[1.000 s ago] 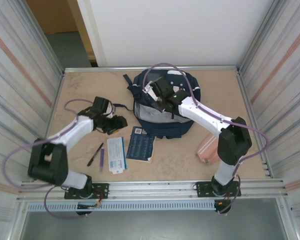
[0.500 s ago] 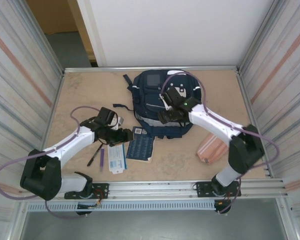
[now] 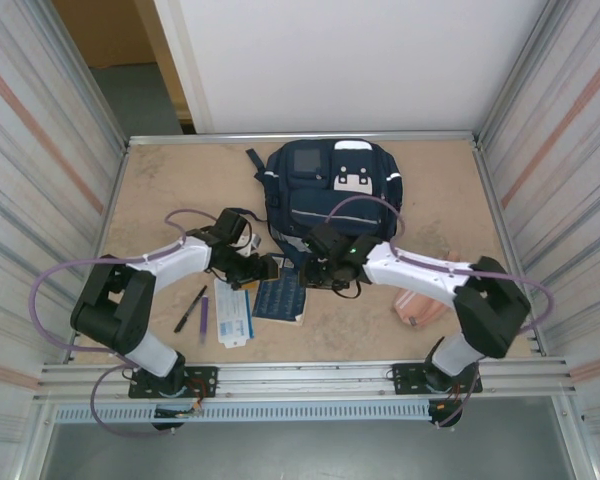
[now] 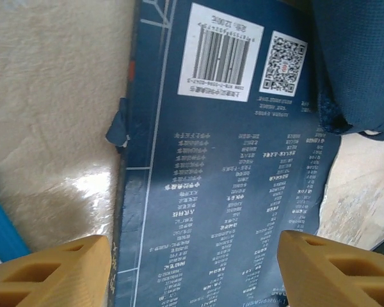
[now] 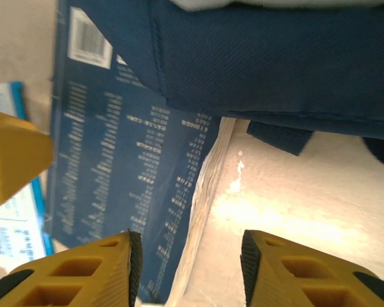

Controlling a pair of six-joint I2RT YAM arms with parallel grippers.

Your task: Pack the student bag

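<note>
Both arms have moved since the earlier frame: the right claw has come off the student bag and down to its near edge, and the left claw has swung in from the left to meet it. The student bag has settled flat, with only a narrow band of its grey lining still showing.

The student bag lies at the far centre of the table, front face up. Its fabric is navy blue. It carries a grey square patch at the upper left, white reflective patches at the upper right, and a pale stripe across the front pocket. A dark strap trails off its far left corner.

A dark blue book lies just in front of the bag, barcode side up, with its far edge tucked under the bag's fabric.

The left claw is spread wide above the book cover and pinches nothing. The right claw is also spread, straddling the book's page edge, and grips nothing.

A blue-and-white leaflet and two pens lie left of the book. A pink pouch lies to the right.
</note>
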